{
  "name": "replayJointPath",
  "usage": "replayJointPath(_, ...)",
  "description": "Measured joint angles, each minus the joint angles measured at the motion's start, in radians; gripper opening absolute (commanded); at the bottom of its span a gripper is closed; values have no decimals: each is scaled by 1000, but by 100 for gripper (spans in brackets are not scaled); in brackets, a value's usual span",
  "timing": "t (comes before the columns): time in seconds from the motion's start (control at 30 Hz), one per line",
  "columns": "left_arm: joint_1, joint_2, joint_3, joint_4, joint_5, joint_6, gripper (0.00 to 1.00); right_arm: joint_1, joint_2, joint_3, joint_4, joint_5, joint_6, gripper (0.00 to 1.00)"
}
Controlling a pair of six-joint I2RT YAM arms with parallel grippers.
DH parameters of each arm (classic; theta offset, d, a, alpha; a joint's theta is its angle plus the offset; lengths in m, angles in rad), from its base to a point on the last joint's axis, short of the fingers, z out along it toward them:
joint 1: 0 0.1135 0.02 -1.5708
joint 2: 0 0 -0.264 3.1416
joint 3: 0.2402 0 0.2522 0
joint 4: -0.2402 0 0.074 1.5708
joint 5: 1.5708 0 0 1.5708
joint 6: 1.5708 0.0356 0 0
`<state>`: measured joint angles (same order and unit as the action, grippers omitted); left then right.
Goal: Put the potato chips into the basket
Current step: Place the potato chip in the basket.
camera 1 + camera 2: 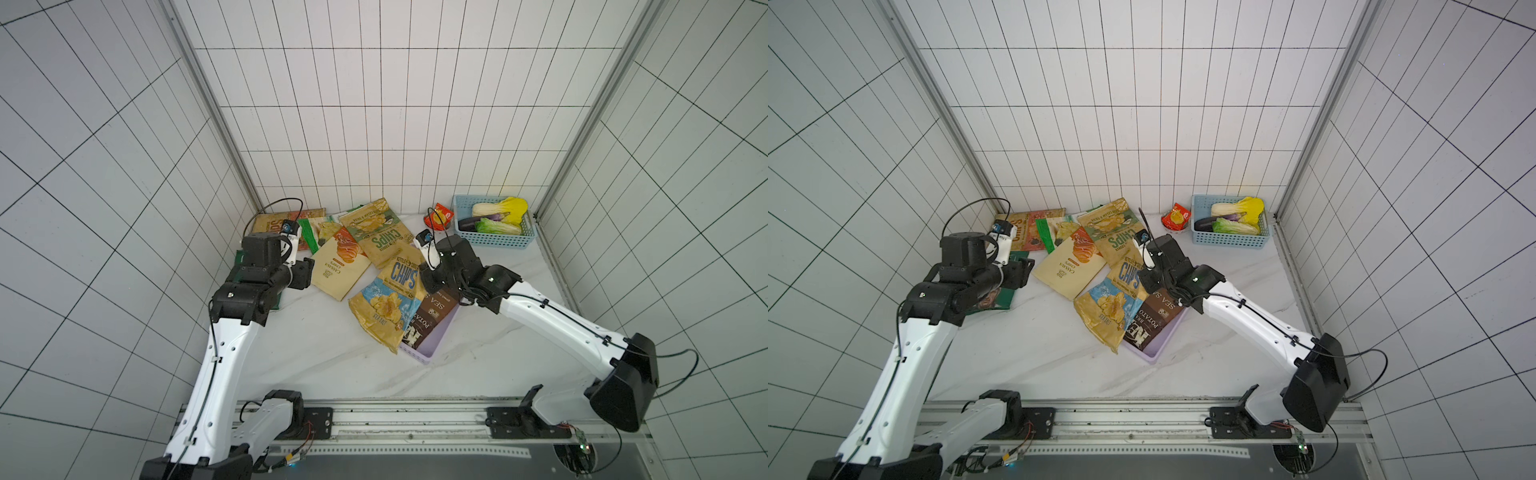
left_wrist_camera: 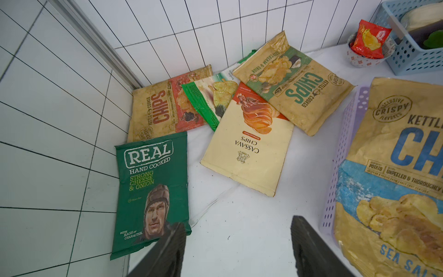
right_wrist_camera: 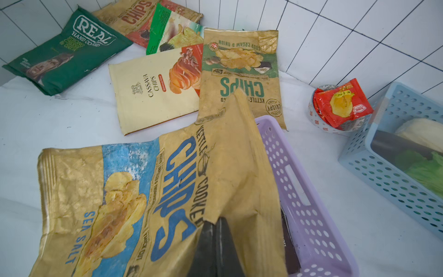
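My right gripper is shut on the top edge of a tan sea-salt CHIPS bag, which hangs tilted over the near-left rim of the lilac basket. A brown Kettle bag lies inside the basket. My left gripper is open and empty above bare table, beside the dark green REAL bag. Further back lie the cream cassava bag, a sour-cream CHIPS bag, a green-white bag and a red-printed CHIPS bag, overlapping one another.
A light blue basket with vegetables stands in the back right corner. Next to it a small red-orange packet sits in a little bowl. Tiled walls close in on the left, back and right; the arms' rail runs along the front.
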<state>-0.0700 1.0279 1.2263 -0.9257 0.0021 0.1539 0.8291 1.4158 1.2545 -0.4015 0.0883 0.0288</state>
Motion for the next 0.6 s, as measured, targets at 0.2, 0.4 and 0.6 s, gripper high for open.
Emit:
replayJointPath(0.2,0,-2,-88,18,25,-1,68,-137,17,-38,55,-140,-15,0)
replayJointPath(0.4,0,-7,-142,40,78,-33,67,-222,52,-107,125,-292,-27,0)
replayJointPath(0.6,0,-15,-175,55,123,-71,66,-262,122,-143,172,-371,-41,0)
